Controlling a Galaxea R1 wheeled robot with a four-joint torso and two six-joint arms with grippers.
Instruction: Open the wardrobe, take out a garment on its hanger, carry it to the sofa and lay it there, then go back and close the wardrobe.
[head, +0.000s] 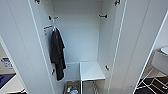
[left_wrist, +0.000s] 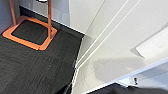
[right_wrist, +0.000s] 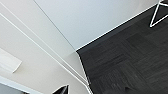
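The wardrobe (head: 80, 37) stands right in front of me with both tall white doors swung wide, the left door (head: 22, 50) and the right door (head: 135, 45) framing its white inside. A black T-shirt (head: 57, 55) hangs from a peg on the left inner wall. Black pegs (head: 103, 16) stick out of the right inner wall. In the left wrist view a dark edge of my left gripper (left_wrist: 115, 89) lies close to a white door panel (left_wrist: 120, 50). A dark tip of my right gripper (right_wrist: 62, 89) sits by the other white panel (right_wrist: 37, 50).
A white shelf block (head: 91, 71) fills the wardrobe's lower right, with a basket of small items (head: 71, 88) on its floor. A white chair with wire legs (head: 155, 80) stands at the right. An orange stand base (left_wrist: 30, 32) rests on the dark carpet (right_wrist: 130, 62).
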